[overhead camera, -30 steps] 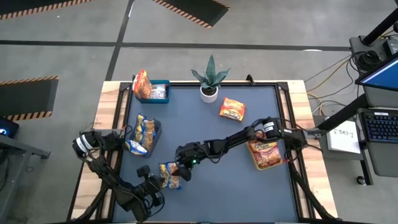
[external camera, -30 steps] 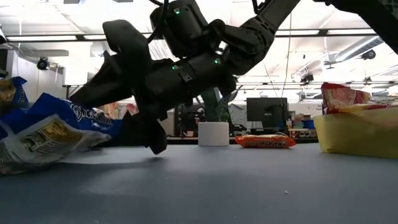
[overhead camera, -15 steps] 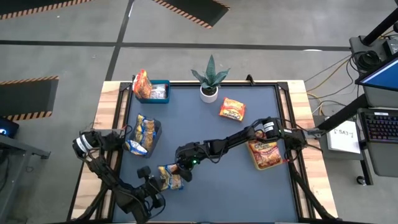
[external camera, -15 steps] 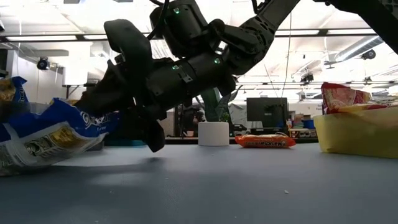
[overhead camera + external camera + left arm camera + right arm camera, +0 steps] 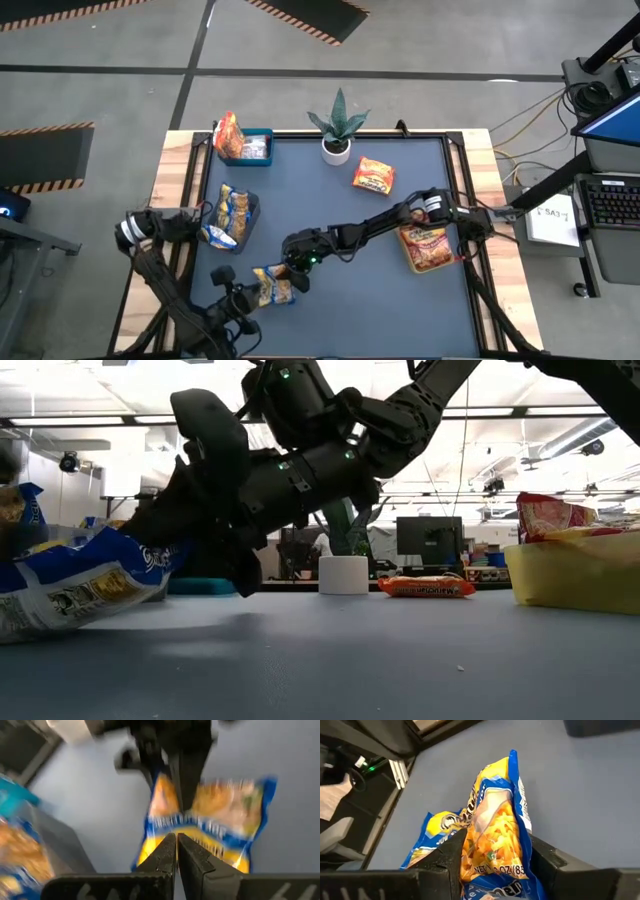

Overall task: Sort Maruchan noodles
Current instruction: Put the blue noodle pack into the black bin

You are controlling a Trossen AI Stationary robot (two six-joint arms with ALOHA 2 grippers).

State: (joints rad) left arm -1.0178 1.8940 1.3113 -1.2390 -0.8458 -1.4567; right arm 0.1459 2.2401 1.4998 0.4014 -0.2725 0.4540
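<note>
**Status: sort in progress, not complete.**

1. Near edge of tabletop: one yellow-and-blue packet is not yet binned. It sits between the fingers of the right end effector, which press on both its sides, so it is judged grasped. In the low view the packet is tilted with one end off the mat. A 2nd blue-and-yellow surface shows beside it in the right wrist view. Cannot tell if that is a fold or another packet.
2. Left end effector: clenched, nothing between the fingers, pointing at the same packet from just beside it.
3. Mid tabletop, left side: dark bin holds yellow-and-blue packets, at least 2 visible. This is judged the destination for the grasped packet.
4. Mid tabletop, right side: yellow-green bin holds orange-red packets. 1 clearly shows on top; any more beneath are hidden.
5. Further back: 1 loose orange packet lies flat on the mat, well apart from every bin. Not yet sorted.
6. Far edge: blue bin holds orange packets, approx. 2 showing. Potted plant stands beside it; not a task item.

**Count:** bins 3; plant 1; loose packets 2 (1 in grasp, 1 on the mat); binned packets min. 5 visible.

**Remaining, est.:** bin the grasped packet, then the loose orange one.
</note>
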